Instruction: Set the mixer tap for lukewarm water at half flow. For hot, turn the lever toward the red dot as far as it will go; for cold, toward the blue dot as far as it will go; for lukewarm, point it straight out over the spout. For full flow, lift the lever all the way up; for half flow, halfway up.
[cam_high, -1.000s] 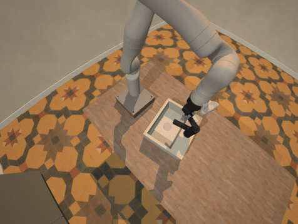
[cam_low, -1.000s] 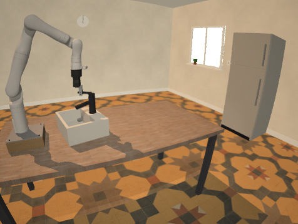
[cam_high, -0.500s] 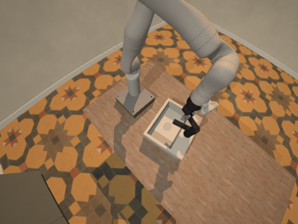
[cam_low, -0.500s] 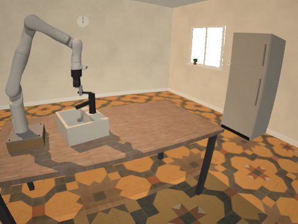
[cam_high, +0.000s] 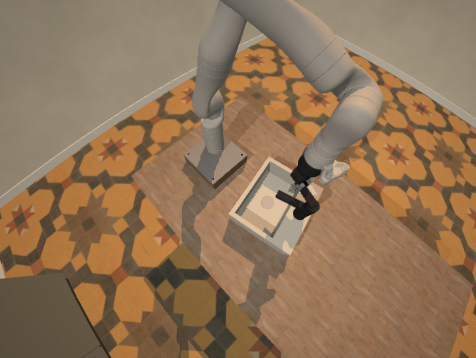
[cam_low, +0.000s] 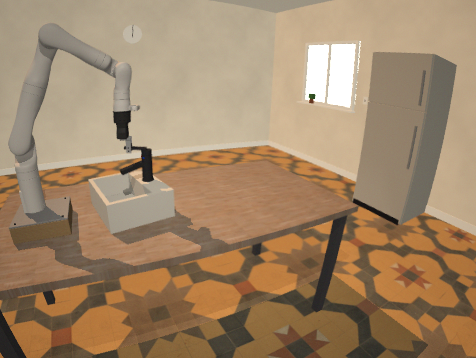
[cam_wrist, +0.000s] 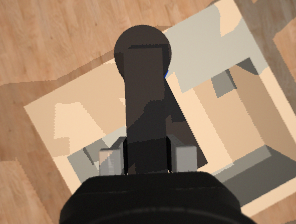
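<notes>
A black mixer tap (cam_low: 146, 169) stands on the rim of a cream box sink (cam_low: 131, 200) on the wooden table. Its spout (cam_low: 130, 168) reaches out over the basin, and its lever (cam_low: 139, 149) lies roughly level above the spout, swung off to one side of it. My gripper (cam_low: 128, 146) comes down from above and is shut on the lever's outer end. In the wrist view the lever (cam_wrist: 145, 100) runs straight away from me, gripped between both fingers, with the sink (cam_wrist: 210, 130) beneath. A small blue mark (cam_wrist: 165, 74) shows beside the tap head. From above, the gripper (cam_high: 300, 187) sits over the tap (cam_high: 304, 207).
The arm's base plate (cam_high: 215, 161) is bolted to the table left of the sink (cam_high: 270, 210). A fridge (cam_low: 402, 135) stands by the far right wall, away from the table. The table's edge runs in front of the sink.
</notes>
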